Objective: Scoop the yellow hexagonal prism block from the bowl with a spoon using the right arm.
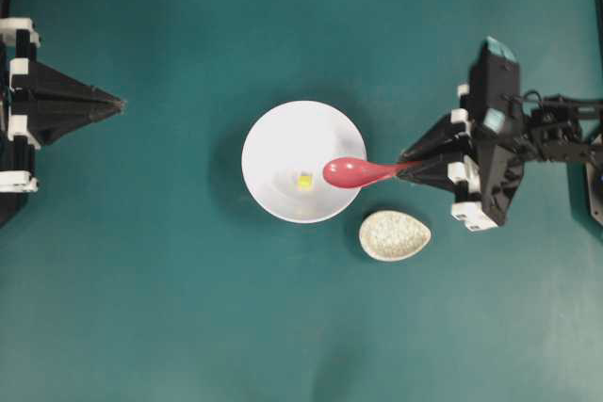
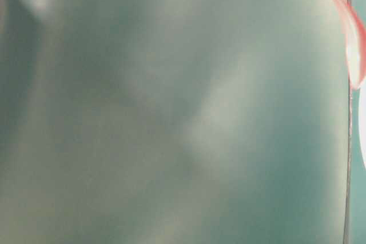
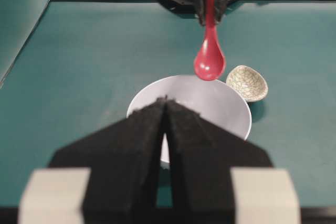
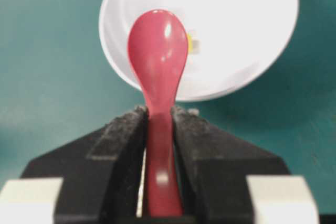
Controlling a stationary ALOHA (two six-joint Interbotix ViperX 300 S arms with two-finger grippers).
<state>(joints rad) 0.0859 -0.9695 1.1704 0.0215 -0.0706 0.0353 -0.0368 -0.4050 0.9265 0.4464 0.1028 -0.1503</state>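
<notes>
Right hand (image 4: 158, 116) grips spoon (image 4: 157, 51) — block (image 1: 304, 179) just beyond, seemingly in bowl (image 1: 283, 134).

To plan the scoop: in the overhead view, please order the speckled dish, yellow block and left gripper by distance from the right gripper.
From the right gripper:
1. Speckled dish, just below-left.
2. Yellow block, in the bowl.
3. Left gripper, far left.
</notes>
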